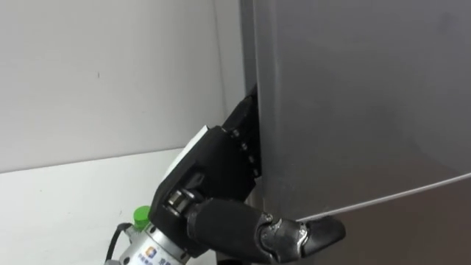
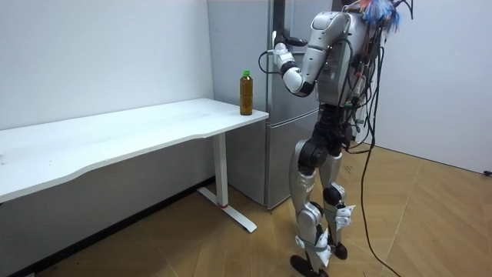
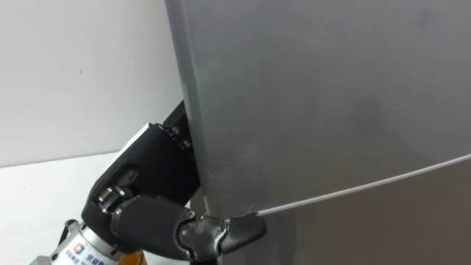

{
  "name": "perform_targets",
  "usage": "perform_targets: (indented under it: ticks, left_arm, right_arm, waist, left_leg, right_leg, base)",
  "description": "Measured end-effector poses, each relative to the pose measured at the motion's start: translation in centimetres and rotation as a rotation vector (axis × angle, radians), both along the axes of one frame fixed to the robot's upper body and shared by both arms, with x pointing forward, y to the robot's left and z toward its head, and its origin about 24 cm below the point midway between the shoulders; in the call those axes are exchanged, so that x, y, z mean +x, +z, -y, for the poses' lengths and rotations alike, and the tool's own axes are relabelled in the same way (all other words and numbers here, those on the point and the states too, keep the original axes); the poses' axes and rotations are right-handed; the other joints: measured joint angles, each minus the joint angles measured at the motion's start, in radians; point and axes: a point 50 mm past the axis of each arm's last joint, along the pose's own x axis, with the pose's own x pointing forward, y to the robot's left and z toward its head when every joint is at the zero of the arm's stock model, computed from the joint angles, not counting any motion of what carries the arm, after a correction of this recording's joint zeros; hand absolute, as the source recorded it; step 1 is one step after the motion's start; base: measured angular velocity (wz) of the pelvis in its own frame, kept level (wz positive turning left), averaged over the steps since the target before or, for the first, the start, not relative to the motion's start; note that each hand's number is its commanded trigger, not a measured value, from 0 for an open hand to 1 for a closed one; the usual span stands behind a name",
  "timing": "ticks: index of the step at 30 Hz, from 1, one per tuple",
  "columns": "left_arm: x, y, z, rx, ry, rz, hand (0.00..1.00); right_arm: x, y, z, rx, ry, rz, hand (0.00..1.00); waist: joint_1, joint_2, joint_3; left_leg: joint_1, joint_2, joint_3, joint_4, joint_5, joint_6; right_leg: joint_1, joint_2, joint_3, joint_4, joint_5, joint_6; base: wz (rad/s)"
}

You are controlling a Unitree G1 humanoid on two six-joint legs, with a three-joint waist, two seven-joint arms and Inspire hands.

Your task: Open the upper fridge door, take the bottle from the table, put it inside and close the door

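Note:
The bottle (image 2: 246, 92), brown liquid under a green cap (image 1: 140, 215), stands upright on the corner of the white table (image 2: 154, 123) nearest the fridge. The grey upper fridge door (image 1: 353, 110) is right in front of me. My left hand (image 1: 221, 177) is on that door's left edge, just above the seam with the lower door (image 1: 412, 228). Its thumb lies across the door's front and the rest of the hand reaches behind the edge. The bottle sits below and left of this hand, apart from it. In the room view I stand upright facing the fridge (image 2: 280, 154), left arm raised.
The white table (image 1: 59, 206) runs along the white wall to my left, touching the fridge's side. Wooden floor lies behind me in the room view.

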Motion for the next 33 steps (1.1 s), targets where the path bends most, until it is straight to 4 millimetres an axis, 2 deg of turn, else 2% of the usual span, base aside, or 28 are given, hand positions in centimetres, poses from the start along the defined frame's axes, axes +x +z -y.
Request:
perform_targets:
  ticks: [13, 25, 32, 33]
  left_arm:
    - [-0.23, 0.00, 0.49, 0.005, -0.035, 0.015, 0.00]
    - [-0.39, -0.05, 0.63, 0.011, -0.057, 0.025, 0.00]
    - [-0.44, -0.08, 0.77, 0.013, -0.064, 0.025, 0.00]
    - [-0.46, -0.07, 0.81, 0.013, -0.066, 0.026, 0.00]
  right_arm:
    - [0.14, 0.01, -0.15, -0.005, 0.030, 0.015, 0.00]
    - [0.12, 0.00, -0.16, -0.005, 0.035, 0.020, 0.00]
    - [0.17, 0.03, -0.11, 0.001, 0.039, 0.022, 0.00]
    - [0.18, 0.03, -0.11, 0.001, 0.039, 0.023, 0.00]
  waist:
    - [0.002, -0.010, -0.0030]
    - [0.003, -0.004, -0.0078]
    - [0.002, -0.004, -0.0078]
    - [0.002, -0.007, -0.0058]
  left_leg:
    - [-0.011, 0.000, 0.000, 0.002, 0.000, 0.000]
    - [-0.014, -0.001, 0.000, 0.006, 0.001, 0.002]
    - [-0.013, -0.003, 0.000, 0.010, 0.003, 0.004]
    - [-0.014, -0.003, 0.000, 0.011, 0.003, 0.005]
  right_leg:
    - [-0.005, -0.001, -0.006, -0.001, 0.000, 0.000]
    - [-0.007, -0.003, -0.011, 0.006, 0.000, 0.000]
    - [-0.007, -0.007, -0.011, 0.012, 0.000, 0.001]
    - [-0.007, -0.007, -0.011, 0.012, 0.000, 0.001]
  base:
    - [0.00]
    - [0.00]
    - [0.00]
    - [0.00]
